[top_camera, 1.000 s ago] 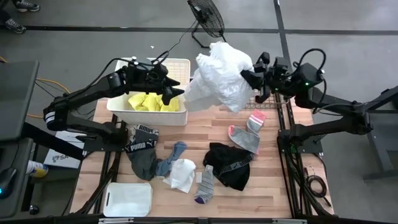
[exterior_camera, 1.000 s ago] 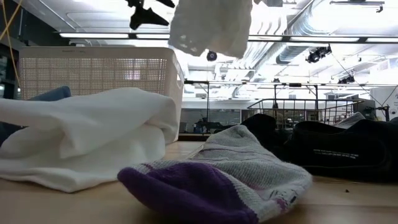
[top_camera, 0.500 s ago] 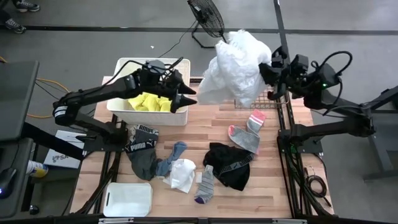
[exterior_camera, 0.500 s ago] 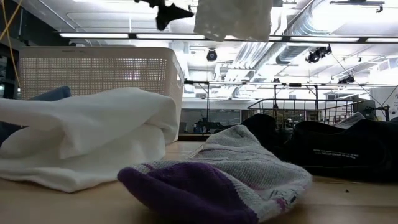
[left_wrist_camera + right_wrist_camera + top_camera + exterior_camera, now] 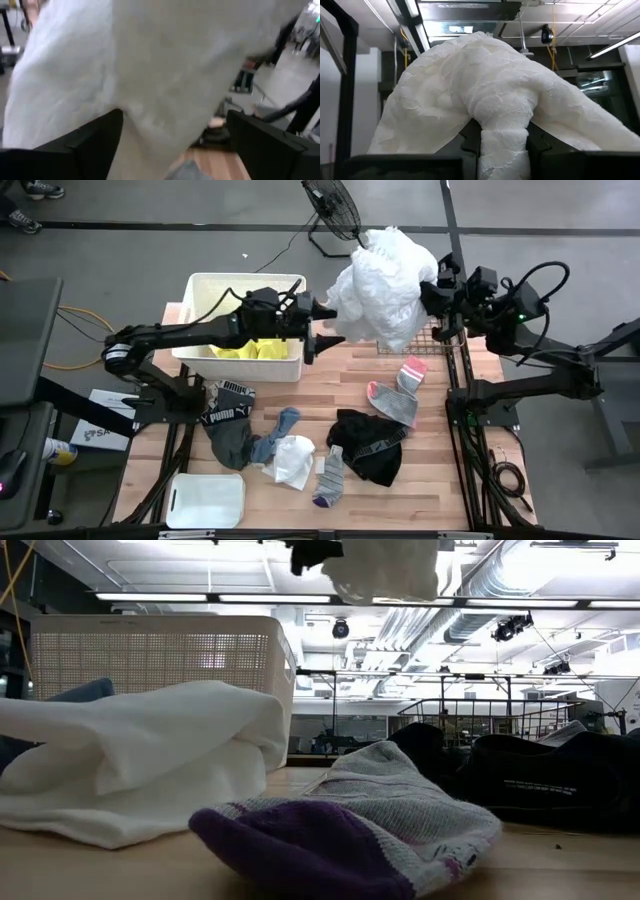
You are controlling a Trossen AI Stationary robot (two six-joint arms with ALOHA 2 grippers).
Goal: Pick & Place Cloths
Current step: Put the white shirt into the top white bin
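The task is judged to be at an early stage. Neon yellow cloths (image 5: 240, 346) are already seen inside the white bin (image 5: 203, 285), which stands at the 11 o'clock part of the bench (image 5: 330, 395). Most items are still spread on the bench: a dark grey garment with a lettered waistband (image 5: 228, 430) at 8 o'clock, a blue sock (image 5: 277, 433) and a small white cloth (image 5: 293, 461) near 6 o'clock, a purple-toed sock (image 5: 329, 476) just beside them, a black garment (image 5: 368, 445) at 5 o'clock, and a grey-pink pair of socks (image 5: 398, 393) at 3 o'clock. A flat white lid (image 5: 206, 500) lies at 7 o'clock.

A large white garment (image 5: 385, 275) is held in the air above the 1 o'clock edge of the bench. The right gripper (image 5: 432, 298) is clamped on a bunched fold of it, as shown in the right wrist view (image 5: 502, 127). The left gripper (image 5: 322, 320) is extended from the bin side to the garment's 9 o'clock edge. Its fingers (image 5: 75, 145) are spread wide, with the fabric lying between them but not yet pinched.

It is judged that a second hold is being prepared before the garment is carried to the bin.
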